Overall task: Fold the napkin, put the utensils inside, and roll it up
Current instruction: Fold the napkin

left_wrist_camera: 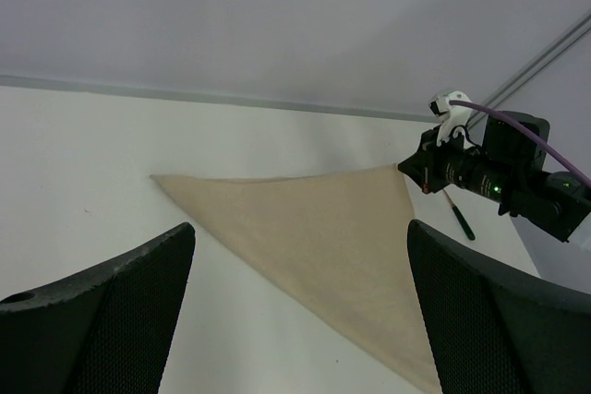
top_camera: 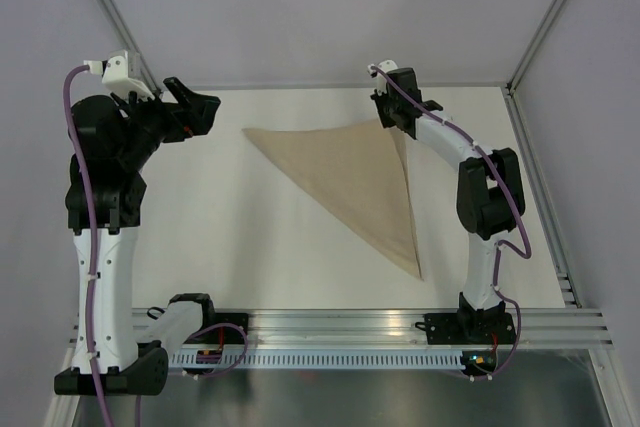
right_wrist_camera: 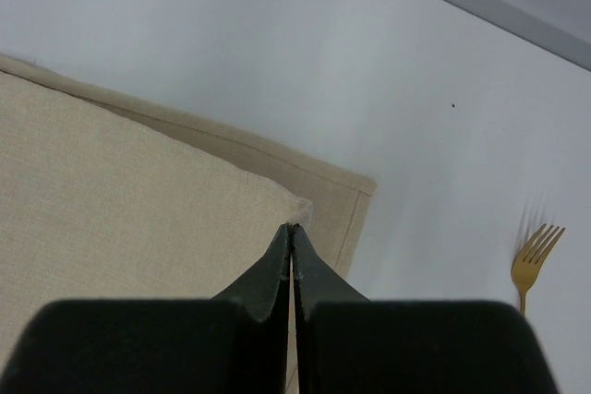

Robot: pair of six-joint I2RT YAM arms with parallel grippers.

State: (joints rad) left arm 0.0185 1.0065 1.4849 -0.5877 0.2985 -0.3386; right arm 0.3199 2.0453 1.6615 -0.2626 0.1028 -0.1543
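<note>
Overhead view of a white desk (top_camera: 220, 237) with two robot arms mounted at its near edge. A beige napkin (top_camera: 360, 182) lies on the desk, folded corner to corner into a triangle, with one point toward the far left, one at the far right and one toward the near edge. The right hand (right_wrist_camera: 292, 228) is closed tight, its tips holding up the far right corner of the upper layer, just short of the lower layer's hemmed corner. A gold fork (right_wrist_camera: 534, 251) lies on the bare desk just beyond that corner, apart from the cloth. The left hand (top_camera: 200, 107) hangs above the desk's far left, spread wide and empty. The fold looks all but finished. Next, the right hand would likely need to let go of the corner and go for the fork, laying it on the triangle before any rolling.
</note>
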